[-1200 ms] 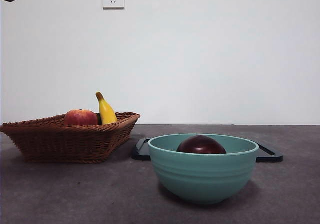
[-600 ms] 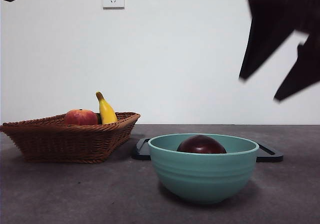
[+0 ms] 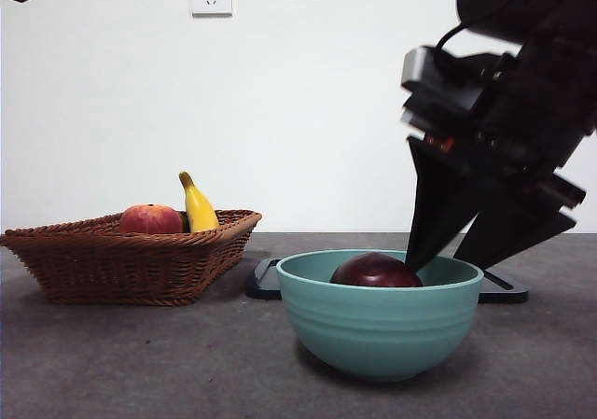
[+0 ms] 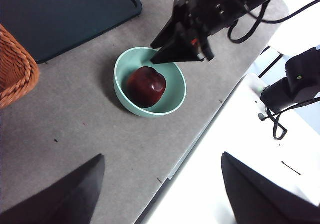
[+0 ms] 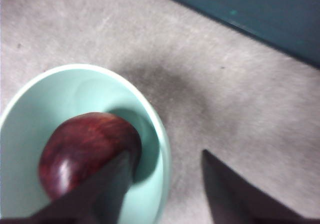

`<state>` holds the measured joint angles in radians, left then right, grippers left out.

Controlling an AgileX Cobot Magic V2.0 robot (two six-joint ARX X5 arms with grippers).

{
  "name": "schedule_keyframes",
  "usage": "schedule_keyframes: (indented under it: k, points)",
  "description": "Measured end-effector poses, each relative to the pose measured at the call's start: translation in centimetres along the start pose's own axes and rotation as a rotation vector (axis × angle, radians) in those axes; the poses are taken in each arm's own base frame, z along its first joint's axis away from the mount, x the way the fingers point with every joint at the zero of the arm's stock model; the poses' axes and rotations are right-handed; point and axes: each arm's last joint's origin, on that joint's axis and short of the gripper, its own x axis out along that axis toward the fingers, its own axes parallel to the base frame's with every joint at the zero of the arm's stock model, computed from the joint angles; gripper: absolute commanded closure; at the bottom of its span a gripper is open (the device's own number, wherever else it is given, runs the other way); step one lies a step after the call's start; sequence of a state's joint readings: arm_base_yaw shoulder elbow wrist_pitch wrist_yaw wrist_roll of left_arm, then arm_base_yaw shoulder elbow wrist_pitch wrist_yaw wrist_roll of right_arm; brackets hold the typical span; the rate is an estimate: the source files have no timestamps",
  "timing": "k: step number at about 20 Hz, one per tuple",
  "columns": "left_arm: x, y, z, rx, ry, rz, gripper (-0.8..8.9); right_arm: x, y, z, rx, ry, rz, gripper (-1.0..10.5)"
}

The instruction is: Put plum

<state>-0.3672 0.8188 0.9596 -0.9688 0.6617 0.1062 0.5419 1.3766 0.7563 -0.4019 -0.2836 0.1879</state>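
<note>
Plum (image 3: 375, 272) resting inside teal bowl (image 3: 378, 330) on grey table (image 3: 140, 363), right gripper (image 3: 448, 256) with 2 jaws spread apart, 1 tip beside the plum, the other outside the rim, left gripper (image 4: 160, 184) parted, high above the table.

Glossy dark maroon plum (image 3: 375, 271), round and whole, at rest inside the teal bowl (image 3: 378, 330).

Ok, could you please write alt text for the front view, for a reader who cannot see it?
The right gripper reaches down with open fingers at the teal bowl holding the plum. Behind the bowl lies a dark tray; a wicker basket holds a peach and banana.
</note>
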Motion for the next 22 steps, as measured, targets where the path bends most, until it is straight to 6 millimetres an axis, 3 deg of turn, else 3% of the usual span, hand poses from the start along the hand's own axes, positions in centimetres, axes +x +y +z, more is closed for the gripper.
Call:
schedule_keyframes:
  k: [4, 13, 18, 22]
  points:
    - [0.0, 0.0, 0.0, 0.0, 0.0, 0.0, 4.4, 0.7, -0.2, 0.0, 0.003, 0.012, -0.002, 9.4]
    - [0.0, 0.0, 0.1, 0.006, -0.007, 0.001, 4.4, 0.5, 0.1, 0.7, -0.005, -0.025, 0.006, 9.4]
    - [0.0, 0.0, 0.1, 0.006, -0.007, 0.001, 4.4, -2.1, 0.9, 4.7, -0.01, -0.163, -0.015, 9.4]
    - [0.0, 0.0, 0.1, 0.006, -0.007, 0.001, 4.4, -3.8, -0.9, 8.2, 0.039, -0.25, -0.069, 9.4]
